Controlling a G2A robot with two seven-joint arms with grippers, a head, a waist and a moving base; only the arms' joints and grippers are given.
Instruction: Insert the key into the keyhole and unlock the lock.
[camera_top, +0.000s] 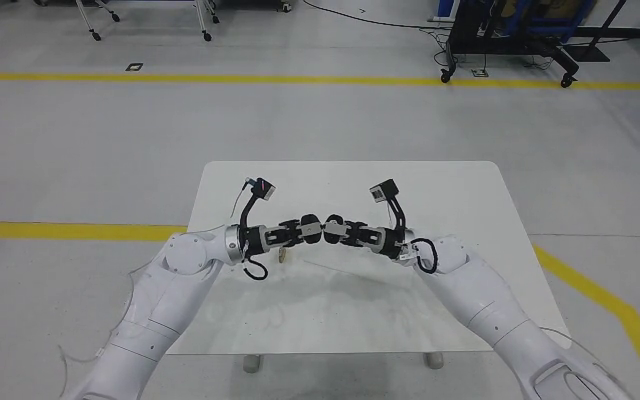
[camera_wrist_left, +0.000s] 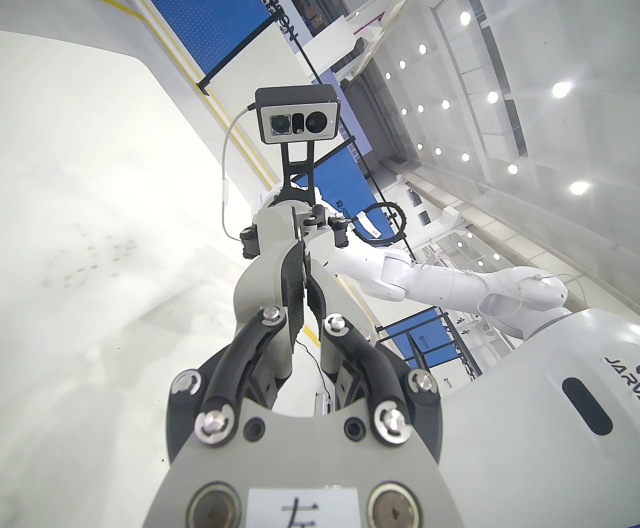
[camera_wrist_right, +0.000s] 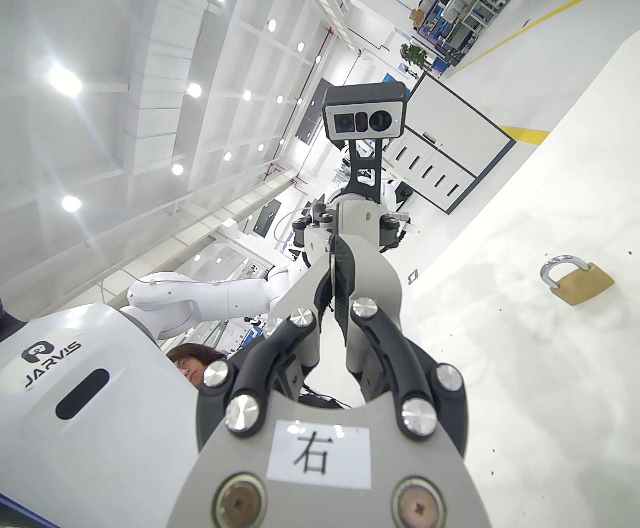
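Prob light, stiff, slick: key (camera_wrist_right: 332, 271) pinched in right gripper (camera_wrist_right: 334, 252); left gripper (camera_wrist_left: 304, 257) closed, tip-to-tip w/ it; lock (camera_wrist_right: 577, 283) stands beside, hold its body.

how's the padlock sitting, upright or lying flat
Upright: the padlock stands on the bottom edge of its brass body on the table.

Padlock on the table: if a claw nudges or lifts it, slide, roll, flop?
The padlock stands upright on the smooth table, so a nudge could tip it over, not roll it. Brass-coloured body and metal shackle suggest rigid and heavy for its size. Shackle looks seated, so probably no flopping when lifted.
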